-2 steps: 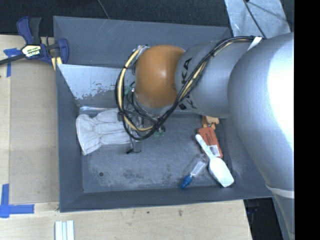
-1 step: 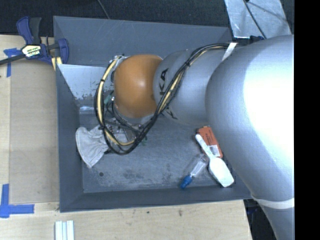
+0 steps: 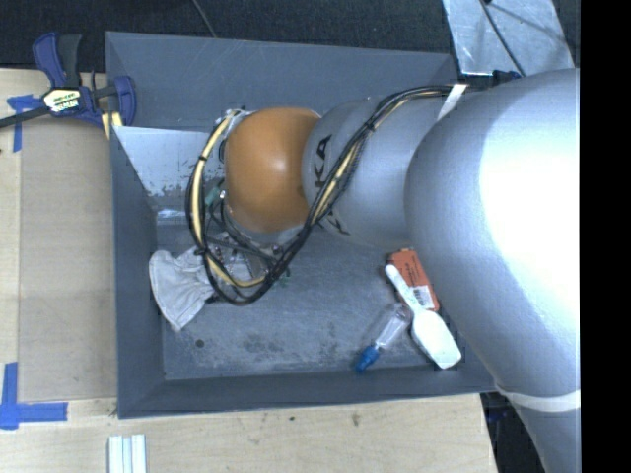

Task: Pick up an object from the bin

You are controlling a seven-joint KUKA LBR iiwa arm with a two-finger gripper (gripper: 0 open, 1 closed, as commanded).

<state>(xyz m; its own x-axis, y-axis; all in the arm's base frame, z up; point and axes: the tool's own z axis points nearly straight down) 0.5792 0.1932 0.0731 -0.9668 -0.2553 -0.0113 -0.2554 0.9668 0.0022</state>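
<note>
arm (image 3: 473, 195) reaches in from the right, with its orange wrist cover (image 3: 264, 170) over the left part of the grey bin (image 3: 296, 67). hand (image 3: 233, 260) is tucked down under that cover and a tangle of black and yellow cables (image 3: 222, 282), so i can't tell if it's open or closed or has hold of anything. it's just beside a crumpled whitish cloth (image 3: 177, 286) lying on the bin floor at the left (the cables overlap the cloth's right edge). well apart, over on the right, there's a white brush-like thing (image 3: 426, 321), an orange packet (image 3: 414, 269) touching it, and a clear pen-shaped thing (image 3: 385, 335) with a blue tip.
</note>
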